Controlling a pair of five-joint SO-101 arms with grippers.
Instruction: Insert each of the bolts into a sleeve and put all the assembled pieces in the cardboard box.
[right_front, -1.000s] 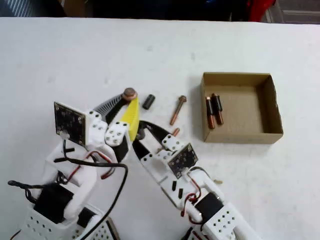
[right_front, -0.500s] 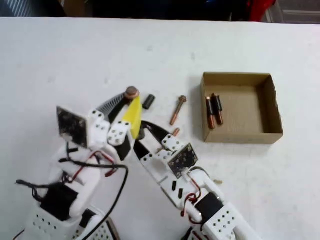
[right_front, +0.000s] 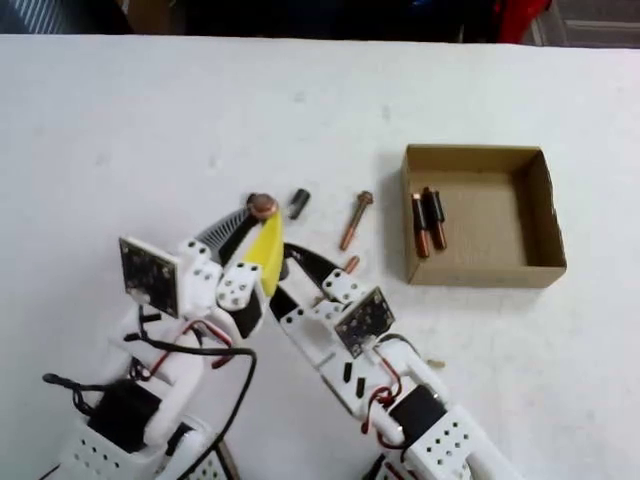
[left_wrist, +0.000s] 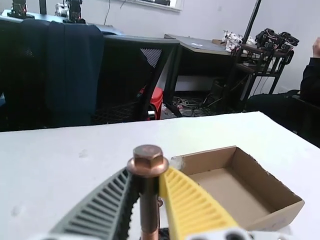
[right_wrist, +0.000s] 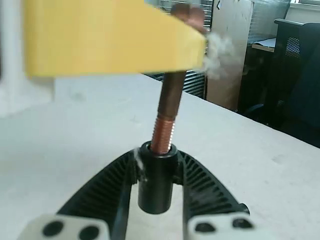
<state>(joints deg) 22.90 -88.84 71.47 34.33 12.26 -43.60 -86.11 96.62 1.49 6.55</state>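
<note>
White worktop (right_front: 150, 100), high view: cardboard box (right_front: 470, 150) at right holds two assembled pieces (right_front: 428, 222); loose bolt (right_front: 356, 219) and loose sleeve (right_front: 298, 203) lie left of it. Left wrist view: left tool (left_wrist: 148, 175) clenches upright held bolt (left_wrist: 147, 159). Right wrist view: right tool (right_wrist: 156, 167) grasps held sleeve (right_wrist: 156, 187), bolt tip at its mouth.

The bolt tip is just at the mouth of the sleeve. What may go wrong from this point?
1. The bolt looks tilted relative to the sleeve held in the right hand, so it may jam at the rim.
2. The left hand grips the bolt just under its head; pushing may make it slip or swing.
</note>
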